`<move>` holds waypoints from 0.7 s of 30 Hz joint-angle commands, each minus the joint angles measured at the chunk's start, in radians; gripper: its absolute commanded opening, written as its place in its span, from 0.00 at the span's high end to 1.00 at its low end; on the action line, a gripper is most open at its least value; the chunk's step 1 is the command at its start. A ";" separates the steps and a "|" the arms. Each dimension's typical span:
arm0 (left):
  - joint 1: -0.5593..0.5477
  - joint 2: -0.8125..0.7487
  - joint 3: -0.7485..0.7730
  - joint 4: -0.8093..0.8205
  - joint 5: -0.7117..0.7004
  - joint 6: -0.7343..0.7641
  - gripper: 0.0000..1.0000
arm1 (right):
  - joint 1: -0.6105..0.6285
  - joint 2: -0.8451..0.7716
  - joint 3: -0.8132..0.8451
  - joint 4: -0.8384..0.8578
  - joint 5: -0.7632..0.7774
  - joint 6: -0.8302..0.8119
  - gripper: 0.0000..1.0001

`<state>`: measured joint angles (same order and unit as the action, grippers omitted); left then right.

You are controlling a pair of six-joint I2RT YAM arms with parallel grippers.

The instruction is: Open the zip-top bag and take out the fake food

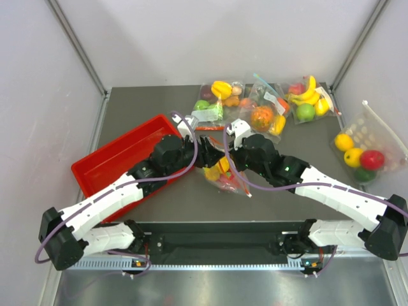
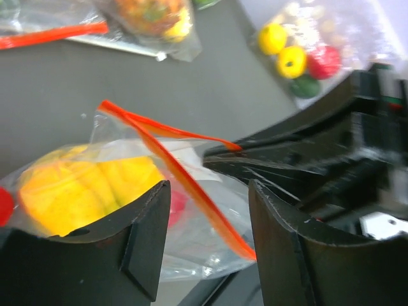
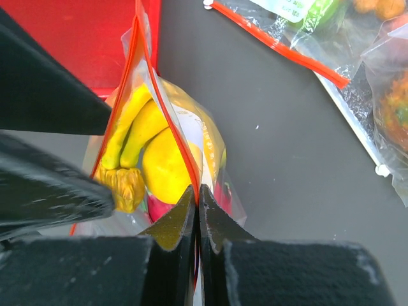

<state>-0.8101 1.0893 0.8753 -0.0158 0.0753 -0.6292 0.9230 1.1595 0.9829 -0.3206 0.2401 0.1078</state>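
Nearest the lens in the right wrist view, the fingers of the right pincer (image 3: 197,189) are pressed together and clamped on the mouth edge of the zip-top bag (image 3: 213,159), right on its red-orange zip strip (image 3: 171,127). From that pinch the two lips of the strip spread apart, so the mouth is seen partly parted.

In the left wrist view, the fingers of the left pincer (image 2: 209,191) are held apart, one on each side of the strip, which runs slantwise through the gap. Whether either finger touches the plastic cannot be told.

The fake food is contained in the bag. A curved yellow banana (image 3: 131,127) is pressed against the near lip, a rounded yellow-orange fruit (image 3: 166,169) sits below it, and a pink-red piece (image 3: 158,207) is glimpsed at the bottom, too hidden to be made out clearly.

From above, the bag is found at the middle of the dark surface (image 1: 191,204), between the two pincer heads and near the red tray (image 1: 108,162), which is set at an angle on the left. Three other clear bags of fruit (image 1: 264,115) are lined along the far edge, well apart from the grasped one. A dotted pouch (image 1: 366,146) with a white cord is placed at the right side.
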 commanded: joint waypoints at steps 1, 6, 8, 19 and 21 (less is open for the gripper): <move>-0.027 0.037 0.056 -0.087 -0.101 0.031 0.44 | 0.019 -0.023 0.011 0.051 0.025 0.001 1.00; -0.058 0.029 0.057 -0.122 -0.183 0.046 0.44 | 0.017 -0.037 0.002 0.051 0.027 0.003 1.00; -0.060 0.037 0.063 -0.130 -0.187 0.054 0.46 | 0.017 -0.034 0.003 0.054 0.028 0.003 1.00; -0.061 0.119 0.123 -0.093 -0.128 0.117 1.00 | 0.008 -0.058 0.023 0.022 0.174 -0.010 1.00; -0.061 0.164 0.180 -0.085 -0.109 0.143 1.00 | -0.016 -0.086 0.031 0.009 0.209 -0.019 1.00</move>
<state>-0.8677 1.2140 0.9619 -0.1455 -0.0643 -0.5415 0.9199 1.1385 0.9813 -0.3260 0.3508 0.1047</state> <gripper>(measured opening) 0.019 0.006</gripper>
